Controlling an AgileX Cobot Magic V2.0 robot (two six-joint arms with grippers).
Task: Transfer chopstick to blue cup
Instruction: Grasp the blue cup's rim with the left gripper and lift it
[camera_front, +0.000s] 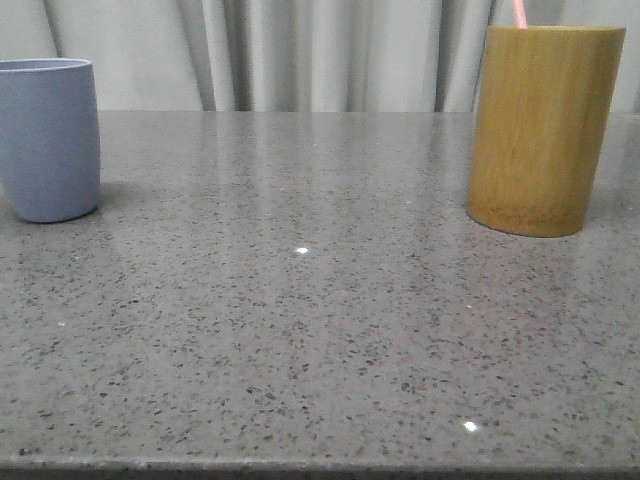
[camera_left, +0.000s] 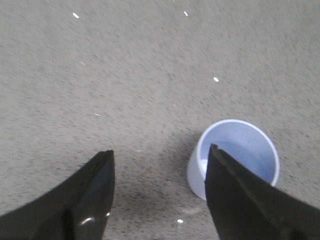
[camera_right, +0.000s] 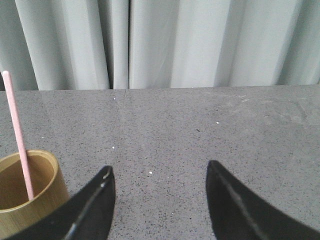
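The blue cup (camera_front: 47, 138) stands upright at the table's far left. In the left wrist view it (camera_left: 245, 150) looks empty, partly behind one finger. A pale pink chopstick (camera_front: 519, 13) sticks up from the yellow-brown bamboo cylinder (camera_front: 541, 128) at the far right. It also shows in the right wrist view (camera_right: 17, 132), leaning in the cylinder (camera_right: 30, 197). My left gripper (camera_left: 160, 155) is open and empty above the table beside the blue cup. My right gripper (camera_right: 159, 170) is open and empty, beside the cylinder. Neither gripper shows in the front view.
The grey speckled stone table (camera_front: 300, 320) stretches between the two cups. Pale curtains (camera_front: 300, 50) hang behind its far edge. The table's front edge runs along the bottom of the front view.
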